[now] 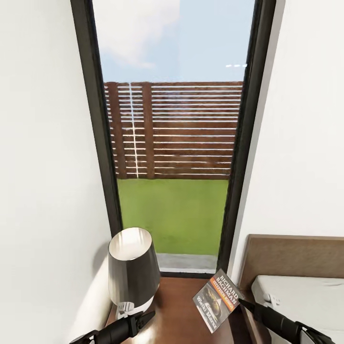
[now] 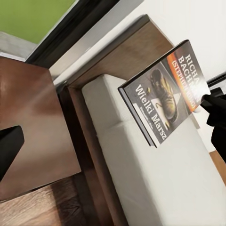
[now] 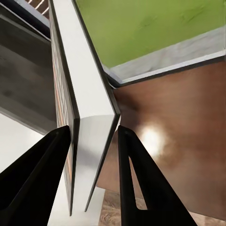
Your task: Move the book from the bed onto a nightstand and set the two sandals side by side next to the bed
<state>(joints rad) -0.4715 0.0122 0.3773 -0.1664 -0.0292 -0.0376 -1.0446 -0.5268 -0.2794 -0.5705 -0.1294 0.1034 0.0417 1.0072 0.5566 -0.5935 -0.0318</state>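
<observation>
Right gripper pinches the book above the nightstand; left gripper state unclear.

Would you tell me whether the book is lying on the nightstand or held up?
Held up: the right end effector pinches the book, tilted above the nightstand.

Glossy brown nightstand beside the bed, lamp apparently standing on it
</observation>
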